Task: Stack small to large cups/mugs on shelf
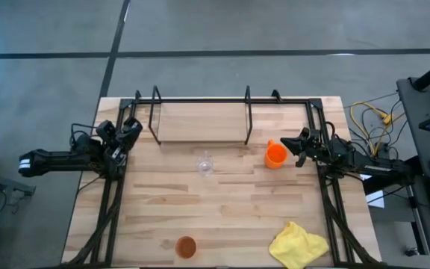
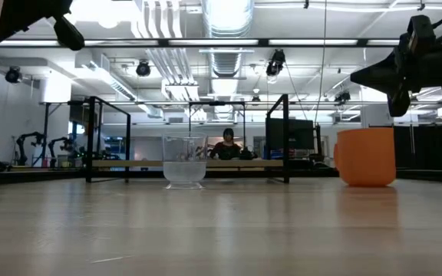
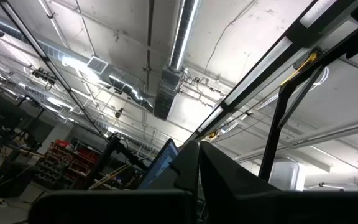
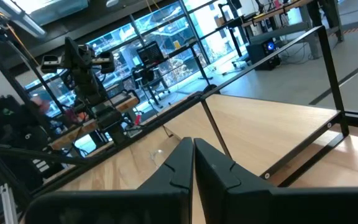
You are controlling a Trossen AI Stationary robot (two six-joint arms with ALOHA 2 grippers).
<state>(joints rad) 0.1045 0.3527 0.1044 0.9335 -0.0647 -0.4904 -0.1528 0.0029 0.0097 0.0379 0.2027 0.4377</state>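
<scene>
Nothing stacked yet. Glass (image 1: 204, 164) and orange mug (image 1: 275, 155) stand just near of the rack (image 1: 200, 101); tumbler (image 1: 186, 246) at near edge. My left claw (image 1: 133, 127) and right claw (image 1: 288, 143) are closed, empty.

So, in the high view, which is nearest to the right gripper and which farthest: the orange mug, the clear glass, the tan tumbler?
Measured from the shut right gripper:
1. Orange mug, right beside the gripper, near the shelf.
2. Clear glass, mid-table, toward the left arm.
3. Tan tumbler, by the table's front edge, left of the yellow cloth.
</scene>
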